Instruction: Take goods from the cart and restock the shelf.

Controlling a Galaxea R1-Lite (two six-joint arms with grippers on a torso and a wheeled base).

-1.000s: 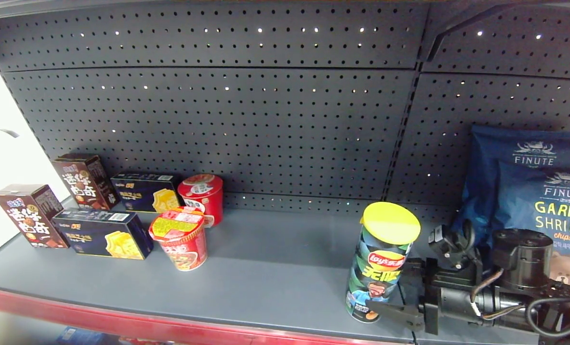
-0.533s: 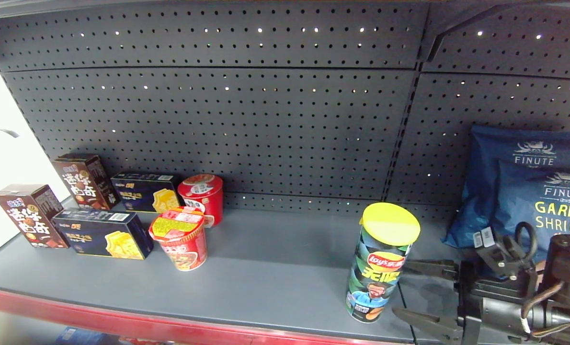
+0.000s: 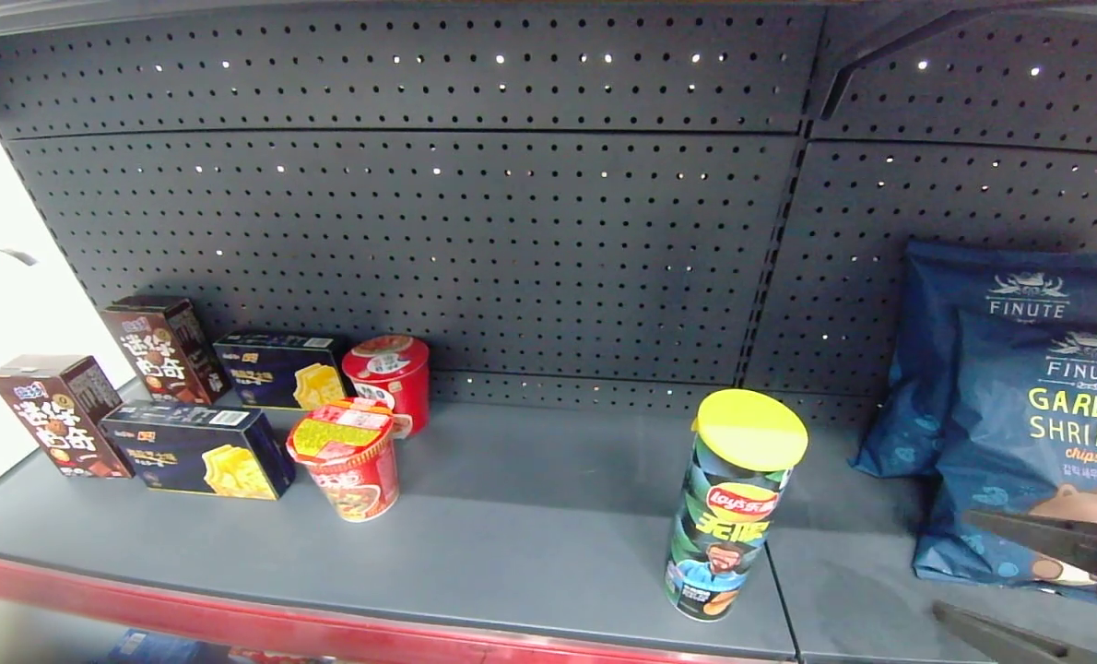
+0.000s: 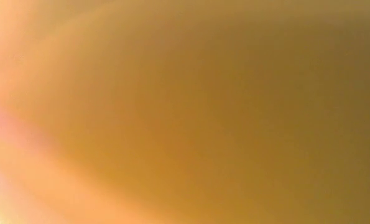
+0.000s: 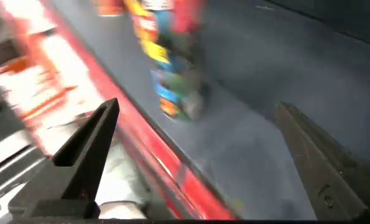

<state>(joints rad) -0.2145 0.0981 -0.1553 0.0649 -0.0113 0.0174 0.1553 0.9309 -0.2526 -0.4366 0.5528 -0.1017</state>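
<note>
My right gripper (image 3: 956,563) gapes empty near the chip can (image 3: 731,516), which stands upright on the shelf (image 3: 530,544). Placing looks finished; next I'd fetch more goods from the cart.

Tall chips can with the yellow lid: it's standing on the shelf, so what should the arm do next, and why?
Probably pull the right pincer back off the grey metal shelf to fetch more goods. The tall yellow-lidded chips can stands upright on it, and the open pincer is clear of it.
</note>
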